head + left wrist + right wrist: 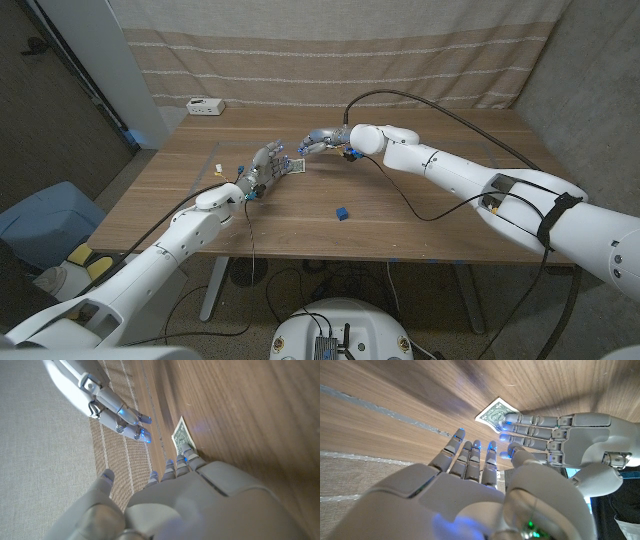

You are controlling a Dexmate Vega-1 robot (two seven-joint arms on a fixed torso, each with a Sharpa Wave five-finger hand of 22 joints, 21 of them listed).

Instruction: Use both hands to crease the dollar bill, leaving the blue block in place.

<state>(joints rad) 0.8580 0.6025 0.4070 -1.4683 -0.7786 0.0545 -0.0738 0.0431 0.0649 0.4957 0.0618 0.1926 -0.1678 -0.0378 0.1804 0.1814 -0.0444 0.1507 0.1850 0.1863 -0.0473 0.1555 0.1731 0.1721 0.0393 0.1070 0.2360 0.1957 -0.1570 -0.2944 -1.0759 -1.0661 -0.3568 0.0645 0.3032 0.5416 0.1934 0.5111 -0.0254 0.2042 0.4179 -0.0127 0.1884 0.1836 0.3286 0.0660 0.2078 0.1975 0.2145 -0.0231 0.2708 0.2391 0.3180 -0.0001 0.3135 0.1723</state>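
Note:
The dollar bill (293, 165) lies on the wooden table (420, 230), far of centre; it also shows as a small green note (182, 437) (493, 412). My left hand (266, 168) reaches to it from the near left with its fingers stretched out, and the fingertips (506, 420) touch the bill's near edge. My right hand (320, 140) hovers just beyond the bill with fingers slightly curled, holding nothing. The left wrist view shows the right hand (117, 412) off the table. The small blue block (342, 212) sits alone, nearer to me and to the right of the bill.
A white box (205, 105) stands at the table's far left corner. A small pale strip (216, 167) lies left of my left hand. A striped curtain (330, 60) hangs behind the table. A blue bin (45, 220) stands on the floor at the left.

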